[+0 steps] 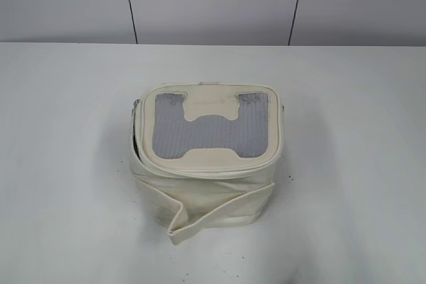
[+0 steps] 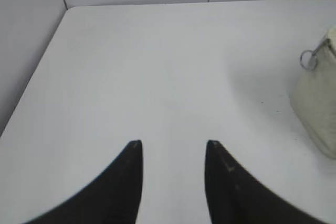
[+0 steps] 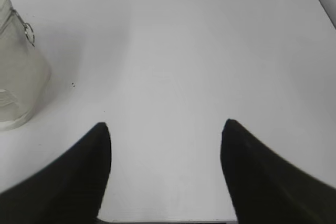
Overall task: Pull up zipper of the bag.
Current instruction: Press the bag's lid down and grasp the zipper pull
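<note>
The cream-white bag [image 1: 210, 161] stands in the middle of the white table, its cream top with a grey mesh H-shaped panel facing up. The zipper [image 1: 213, 167] runs round the lid rim, and the lid gapes open at the left side. One silver ring pull [image 2: 308, 59] shows on the bag's corner in the left wrist view, another [image 3: 27, 31] in the right wrist view. A loose fabric strap [image 1: 219, 211] droops across the front. My left gripper [image 2: 173, 145] is open and empty, left of the bag. My right gripper [image 3: 165, 127] is open and empty, right of it. Neither gripper shows in the exterior view.
The white table [image 1: 66, 164] stretches around the bag. A grey panelled wall [image 1: 213, 4] stands behind the table's far edge. The table's left edge and the wall show in the left wrist view [image 2: 31, 77].
</note>
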### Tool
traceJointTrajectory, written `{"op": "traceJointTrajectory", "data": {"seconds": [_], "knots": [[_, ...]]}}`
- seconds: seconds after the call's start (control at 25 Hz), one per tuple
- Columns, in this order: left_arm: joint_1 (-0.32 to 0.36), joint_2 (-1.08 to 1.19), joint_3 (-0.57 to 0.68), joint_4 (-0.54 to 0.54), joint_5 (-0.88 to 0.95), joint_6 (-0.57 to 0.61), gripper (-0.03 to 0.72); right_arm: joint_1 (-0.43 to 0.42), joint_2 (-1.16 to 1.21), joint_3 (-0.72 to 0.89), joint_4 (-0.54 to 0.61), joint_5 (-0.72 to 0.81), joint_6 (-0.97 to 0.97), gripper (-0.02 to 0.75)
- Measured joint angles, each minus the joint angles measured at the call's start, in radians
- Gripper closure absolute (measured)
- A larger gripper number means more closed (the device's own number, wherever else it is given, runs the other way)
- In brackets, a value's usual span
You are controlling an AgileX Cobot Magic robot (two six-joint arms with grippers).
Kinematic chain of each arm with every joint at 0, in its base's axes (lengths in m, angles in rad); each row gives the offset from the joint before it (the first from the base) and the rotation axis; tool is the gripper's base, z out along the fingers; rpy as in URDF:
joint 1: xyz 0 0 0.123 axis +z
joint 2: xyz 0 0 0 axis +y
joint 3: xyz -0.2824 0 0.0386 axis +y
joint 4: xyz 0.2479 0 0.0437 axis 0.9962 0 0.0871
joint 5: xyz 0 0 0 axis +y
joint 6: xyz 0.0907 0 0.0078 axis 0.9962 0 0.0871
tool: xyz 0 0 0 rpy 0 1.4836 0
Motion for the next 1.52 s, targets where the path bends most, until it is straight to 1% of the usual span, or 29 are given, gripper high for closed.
{"op": "traceJointTrajectory", "data": {"seconds": [0.08,0.2,0.28,0.36,0.48,0.6,0.68,0.76,0.88,0.96,1.12,1.32,1.4,1.52], "knots": [[-0.012,0.029,-0.01,-0.051,-0.02,0.0,0.38,0.0,0.052,-0.008,0.024,-0.022,0.0,0.223],[-0.014,0.091,-0.019,-0.126,-0.077,0.0,0.38,0.0,0.16,-0.02,0.107,-0.115,-0.041,0.223],[-0.015,0.149,-0.019,-0.171,-0.119,0.001,0.38,0.02,0.23,-0.022,0.197,-0.191,-0.127,0.223],[-0.016,0.232,-0.02,-0.234,-0.173,0.025,0.38,0.054,0.305,-0.036,0.256,-0.239,-0.218,0.223],[-0.017,0.377,-0.03,-0.351,-0.242,0.122,0.38,0.121,0.438,-0.091,0.277,-0.272,-0.293,0.223],[-0.017,0.543,-0.052,-0.492,-0.273,0.281,0.38,0.205,0.603,-0.179,0.284,-0.274,-0.365,0.223],[-0.017,0.665,-0.074,-0.569,-0.269,0.397,0.38,0.25,0.74,-0.263,0.292,-0.248,-0.412,0.223],[-0.017,0.779,-0.101,-0.623,-0.247,0.488,0.38,0.271,0.884,-0.356,0.303,-0.198,-0.473,0.223],[-0.017,0.952,-0.152,-0.65,-0.191,0.589,0.38,0.293,1.069,-0.507,0.331,-0.116,-0.587,0.223],[-0.017,1.041,-0.194,-0.664,-0.158,0.622,0.38,0.314,1.198,-0.619,0.363,-0.066,-0.661,0.223],[-0.017,1.175,-0.269,-0.679,-0.145,0.636,0.38,0.37,1.418,-0.831,0.395,0.033,-0.743,0.223],[-0.024,1.307,-0.353,-0.686,-0.111,0.644,0.38,0.446,1.661,-1.075,0.403,0.12,-0.757,0.223],[-0.045,1.36,-0.378,-0.687,-0.093,0.654,0.38,0.477,1.745,-1.169,0.407,0.147,-0.76,0.223],[-0.089,1.436,-0.428,-0.688,-0.056,0.66,0.379,0.502,1.862,-1.283,0.43,0.162,-0.76,0.223]]}}
